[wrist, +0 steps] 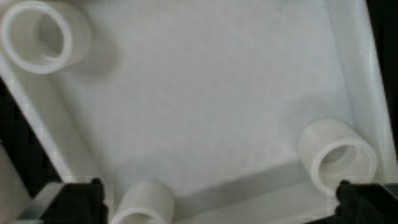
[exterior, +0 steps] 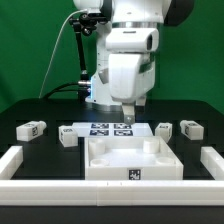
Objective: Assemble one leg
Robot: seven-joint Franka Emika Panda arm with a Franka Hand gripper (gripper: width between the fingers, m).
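Note:
Several small white legs with tags lie on the black table in the exterior view: one [exterior: 31,128] at the far left, one [exterior: 68,135] beside the marker board, and two [exterior: 163,129] [exterior: 190,128] on the right. The large white square piece [exterior: 133,160] sits front centre. My gripper [exterior: 128,116] hangs low over its inside, holding nothing. In the wrist view the square piece [wrist: 196,110] fills the frame, with round corner sockets [wrist: 45,40] [wrist: 338,160]. My gripper [wrist: 217,205] is open, its dark fingertips [wrist: 71,200] wide apart. No leg shows in the wrist view.
The marker board [exterior: 108,127] lies just behind the square piece. White rails border the table at the exterior view's left [exterior: 18,165], right [exterior: 210,160] and front. A third socket [wrist: 143,200] stands between my fingertips.

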